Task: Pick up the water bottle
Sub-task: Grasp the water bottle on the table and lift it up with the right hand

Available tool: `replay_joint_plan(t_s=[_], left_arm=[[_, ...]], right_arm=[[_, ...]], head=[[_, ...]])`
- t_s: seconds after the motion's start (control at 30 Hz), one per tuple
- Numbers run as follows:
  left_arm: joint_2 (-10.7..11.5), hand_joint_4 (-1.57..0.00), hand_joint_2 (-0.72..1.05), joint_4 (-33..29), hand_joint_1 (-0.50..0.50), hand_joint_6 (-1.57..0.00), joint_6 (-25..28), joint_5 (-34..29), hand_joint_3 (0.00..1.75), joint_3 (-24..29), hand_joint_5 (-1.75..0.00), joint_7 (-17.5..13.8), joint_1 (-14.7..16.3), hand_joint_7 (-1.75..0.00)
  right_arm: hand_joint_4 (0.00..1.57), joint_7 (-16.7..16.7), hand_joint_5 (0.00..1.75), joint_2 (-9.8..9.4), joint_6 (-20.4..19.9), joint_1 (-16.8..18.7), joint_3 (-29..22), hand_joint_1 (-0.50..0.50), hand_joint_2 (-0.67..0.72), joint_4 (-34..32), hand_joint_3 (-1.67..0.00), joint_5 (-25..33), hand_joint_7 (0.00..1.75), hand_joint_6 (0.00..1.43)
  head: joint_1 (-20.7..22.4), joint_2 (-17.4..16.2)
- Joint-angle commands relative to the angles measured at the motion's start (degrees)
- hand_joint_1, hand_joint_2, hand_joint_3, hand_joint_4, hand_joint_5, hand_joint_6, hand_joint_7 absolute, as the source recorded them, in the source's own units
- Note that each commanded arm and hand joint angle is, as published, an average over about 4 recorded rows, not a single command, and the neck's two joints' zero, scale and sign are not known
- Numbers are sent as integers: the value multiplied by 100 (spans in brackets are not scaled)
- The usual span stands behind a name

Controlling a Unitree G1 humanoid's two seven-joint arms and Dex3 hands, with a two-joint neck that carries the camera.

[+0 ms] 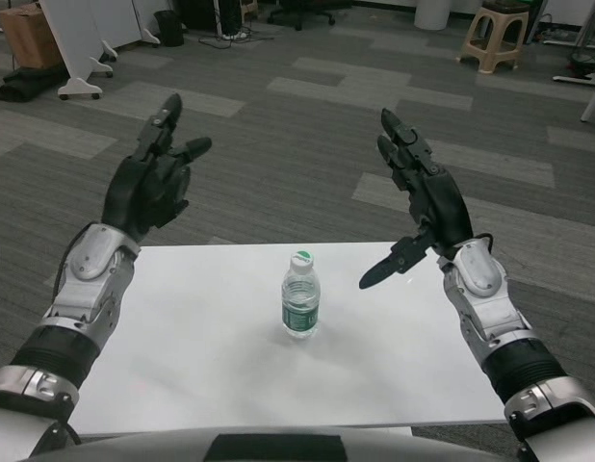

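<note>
Upright water bottle (300, 295) mid-table (182, 327), hands apart

Water bottle (300, 306): clear body, green-and-white label band, white cap with a green ring on top; stands at the table's centre.
Table (192, 337): plain white, unpatterned.
Left hand (151, 183): black, at 10 o'clock from the bottle.
Right hand (423, 197): black, at 2 o'clock from the bottle.
Forearms: silver shells with black ribbed cuffs.
Carpet (307, 125): dark grey, broken by lighter grey rectangular patches.
Stool (493, 37): beige, at 1 o'clock.
Partition panel (71, 38): white, at 11 o'clock.
Cardboard box (28, 34): brown, beside the panel; a black bag lies below it.
</note>
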Motion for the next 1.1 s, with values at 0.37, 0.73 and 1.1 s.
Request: replay_joint_plan(t_s=[0.37,0.73,1.1], left_arm=[[235,0,105,757,-48,0,714,481,52,-902,-69,-325,-948,0],[191,0,98,951,-48,0,679,-428,52,-1206,-82,-580,-902,0],[26,0,105,358,-48,0,543,-512,52,-188,-82,-582,-155,0]], right_arm=[[0,-16,0,-5,6,-181,5,-46,28,121,-8,28,0,0],[0,-16,0,-9,10,-181,176,-46,28,246,-8,28,0,0],[0,-16,0,127,13,-394,1088,-46,22,1043,-8,37,0,0]], head=[[-73,-54],[-240,-80],[-409,-165]])
